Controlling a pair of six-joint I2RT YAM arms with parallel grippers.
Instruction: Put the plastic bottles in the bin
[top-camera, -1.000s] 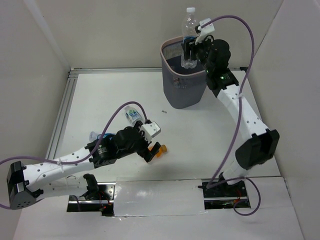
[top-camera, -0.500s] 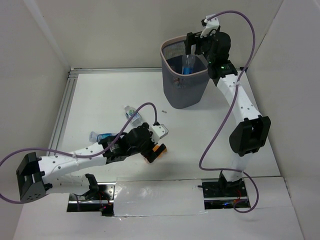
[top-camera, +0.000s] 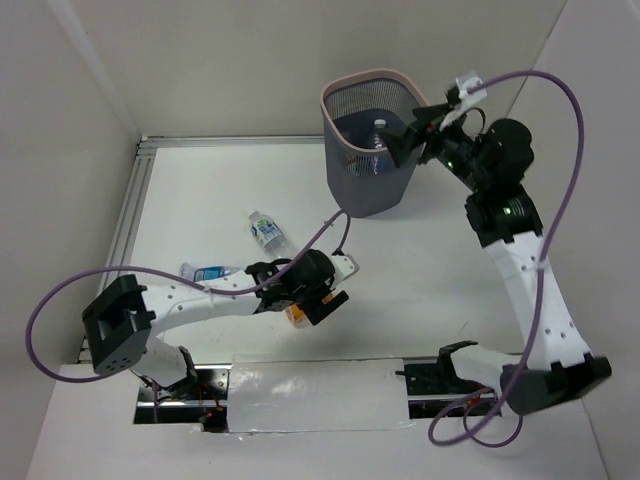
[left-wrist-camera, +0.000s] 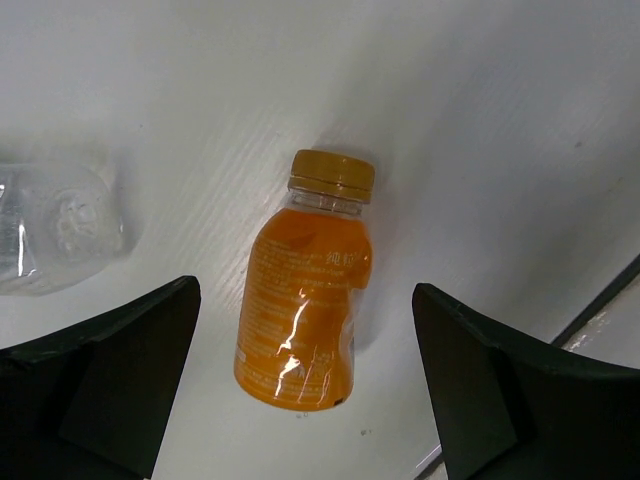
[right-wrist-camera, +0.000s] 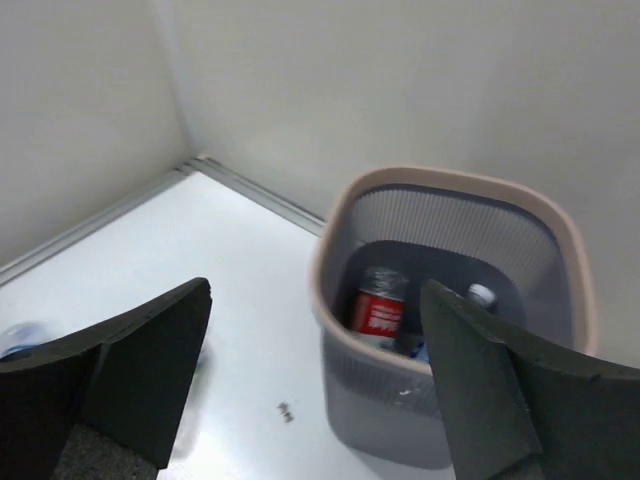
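Observation:
The dark mesh bin (top-camera: 362, 175) with a pale rim stands at the back. Inside it lie a red-labelled bottle (right-wrist-camera: 380, 310) and a clear water bottle with a white cap (right-wrist-camera: 482, 295). My right gripper (top-camera: 398, 150) is open and empty beside the bin's right rim; it also shows in the right wrist view (right-wrist-camera: 315, 370). My left gripper (top-camera: 312, 300) is open, its fingers either side of the orange-drink bottle (left-wrist-camera: 305, 320) lying on the table, not touching it. Two clear blue-white labelled bottles lie on the table, one far (top-camera: 265, 230), one near (top-camera: 205, 272).
White walls close in the table on three sides, with a metal rail (top-camera: 125, 220) along the left. A taped strip (top-camera: 320, 395) runs along the near edge. A small dark speck (top-camera: 326, 224) lies in front of the bin.
My right gripper let the clear water bottle drop into the bin and drew back to the right. My left gripper came down and settled over the orange-drink bottle.

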